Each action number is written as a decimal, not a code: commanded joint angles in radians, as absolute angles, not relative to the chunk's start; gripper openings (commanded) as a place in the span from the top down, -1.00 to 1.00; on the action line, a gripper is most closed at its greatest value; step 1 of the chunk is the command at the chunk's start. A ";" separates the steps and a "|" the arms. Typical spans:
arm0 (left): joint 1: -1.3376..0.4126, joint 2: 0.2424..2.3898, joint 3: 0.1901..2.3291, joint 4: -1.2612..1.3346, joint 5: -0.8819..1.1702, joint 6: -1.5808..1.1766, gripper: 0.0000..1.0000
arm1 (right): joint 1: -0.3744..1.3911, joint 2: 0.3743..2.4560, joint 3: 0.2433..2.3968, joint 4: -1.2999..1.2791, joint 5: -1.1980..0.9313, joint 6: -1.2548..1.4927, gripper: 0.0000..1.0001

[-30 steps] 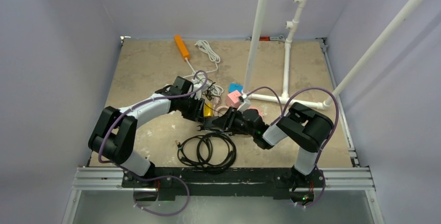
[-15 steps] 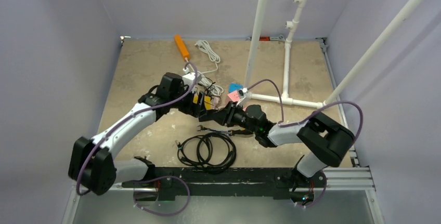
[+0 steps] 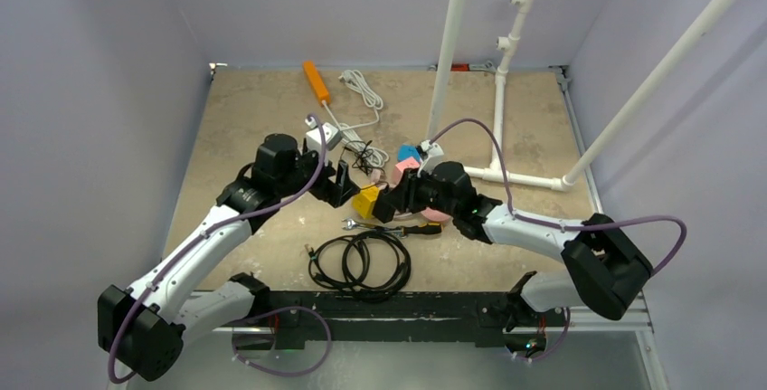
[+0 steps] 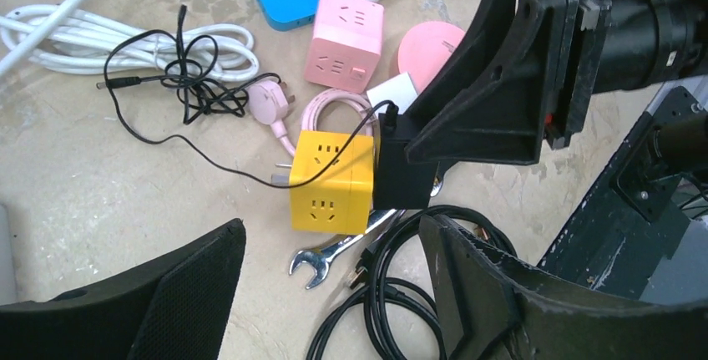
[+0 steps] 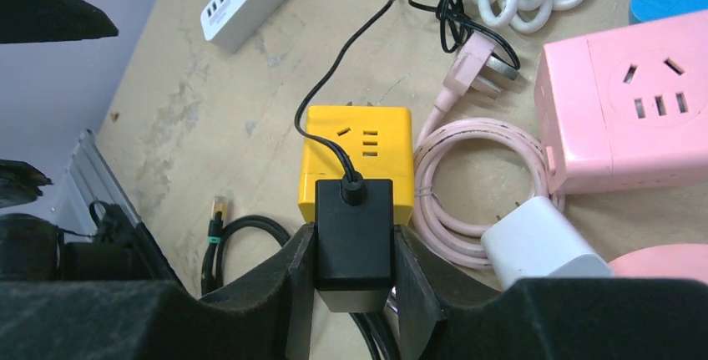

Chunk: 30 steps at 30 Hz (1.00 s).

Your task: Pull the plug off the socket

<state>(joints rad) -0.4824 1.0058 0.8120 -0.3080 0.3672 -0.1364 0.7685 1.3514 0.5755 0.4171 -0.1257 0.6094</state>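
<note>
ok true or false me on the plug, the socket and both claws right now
1. The right claw is shut on the plug. True.
2. The left claw grips the socket. False: it is open and holds nothing.
3. The plug sits against the socket's side. True.
4. The wrench lies on top of the socket. False: it lies on the table beside it.

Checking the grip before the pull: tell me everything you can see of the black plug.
The black plug is a boxy, matte plastic adapter seated against one side face of the yellow cube socket. A thin black cord runs from it over the socket. The fingers of the right gripper clamp its two flanks.
</note>
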 commanded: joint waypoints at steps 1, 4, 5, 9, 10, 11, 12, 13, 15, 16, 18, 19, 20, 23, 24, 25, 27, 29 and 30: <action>-0.507 0.998 0.795 -0.283 0.378 -0.106 -0.53 | 0.755 1.296 0.676 0.292 -0.178 0.498 1.00; -0.541 1.033 0.792 -0.299 0.365 -0.105 -0.52 | 0.755 1.281 0.690 0.237 -0.151 0.467 1.00; -0.555 1.053 0.791 -0.302 0.362 -0.108 -0.52 | 0.756 1.276 0.690 0.228 -0.140 0.465 1.00; -0.625 1.162 0.809 -0.342 0.313 -0.113 -0.51 | 0.756 1.252 0.684 0.214 -0.132 0.468 1.00; -0.639 1.192 0.821 -0.358 0.302 -0.110 -0.50 | 0.756 1.247 0.683 0.215 -0.133 0.470 1.00; -0.643 1.214 0.829 -0.373 0.285 -0.110 -0.50 | 0.756 1.242 0.682 0.215 -0.134 0.472 1.00; -0.645 1.230 0.833 -0.377 0.272 -0.112 -0.50 | 0.755 1.237 0.681 0.213 -0.132 0.474 1.00; -0.646 1.241 0.833 -0.375 0.273 -0.114 -0.50 | 0.756 1.233 0.681 0.213 -0.132 0.476 1.00; -0.645 1.260 0.832 -0.371 0.289 -0.119 -0.50 | 0.755 1.225 0.680 0.214 -0.133 0.481 1.00; -0.645 1.270 0.832 -0.370 0.297 -0.122 -0.51 | 0.756 1.222 0.680 0.215 -0.133 0.482 1.00; -0.646 1.287 0.830 -0.366 0.320 -0.129 -0.52 | 0.756 1.221 0.682 0.216 -0.135 0.486 1.00; -0.645 1.292 0.829 -0.362 0.325 -0.132 -0.52 | 0.756 1.221 0.683 0.216 -0.139 0.486 1.00; -0.645 1.299 0.827 -0.356 0.326 -0.134 -0.53 | 0.756 1.222 0.684 0.217 -0.144 0.486 1.00; -0.646 1.333 0.831 -0.343 0.337 -0.141 -0.57 | 0.755 1.224 0.688 0.219 -0.166 0.489 1.00; -0.646 1.347 0.833 -0.338 0.349 -0.141 -0.59 | 0.756 1.224 0.690 0.221 -0.173 0.489 1.00; -0.645 1.362 0.835 -0.334 0.358 -0.142 -0.60 | 0.755 1.224 0.689 0.222 -0.184 0.489 1.00; -0.645 1.396 0.846 -0.339 0.345 -0.143 -0.60 | 0.755 1.224 0.690 0.218 -0.195 0.487 1.00; -0.646 1.422 0.860 -0.342 0.329 -0.143 -0.60 | 0.756 1.223 0.693 0.208 -0.201 0.482 1.00; -0.646 1.429 0.862 -0.339 0.328 -0.143 -0.60 | 0.756 1.221 0.693 0.205 -0.201 0.480 1.00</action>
